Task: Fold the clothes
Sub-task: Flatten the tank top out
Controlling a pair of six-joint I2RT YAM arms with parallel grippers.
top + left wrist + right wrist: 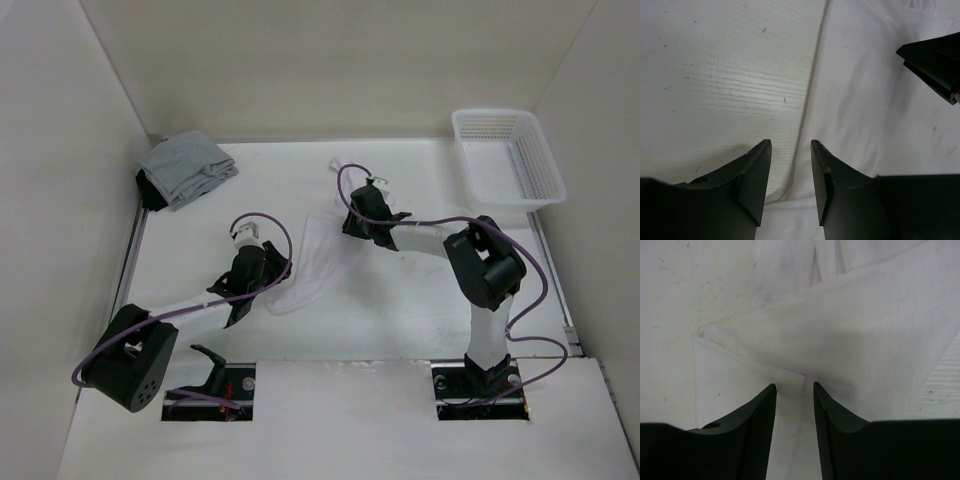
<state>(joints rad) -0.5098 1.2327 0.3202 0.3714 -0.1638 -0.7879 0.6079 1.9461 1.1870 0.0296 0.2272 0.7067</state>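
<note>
The clothes [312, 262] are one thin white garment lying rumpled on the white table [200, 240] between my two arms. My left gripper [272, 272] hovers at its left edge. In the left wrist view the jaws [791, 145] stand open, and the garment's [865, 100] edge runs up between them with bare table [715, 75] to the left. My right gripper [350, 222] is over the garment's far part. In the right wrist view it [795, 386] is open just above a folded-over flap of the fabric [850, 330], with nothing pinched.
A grey cloth bundle [185, 168] with a dark edge lies at the back left corner. A white lattice basket [507, 157] stands at the back right. White walls close in the table on three sides. Part of the right arm [935, 65] shows in the left wrist view.
</note>
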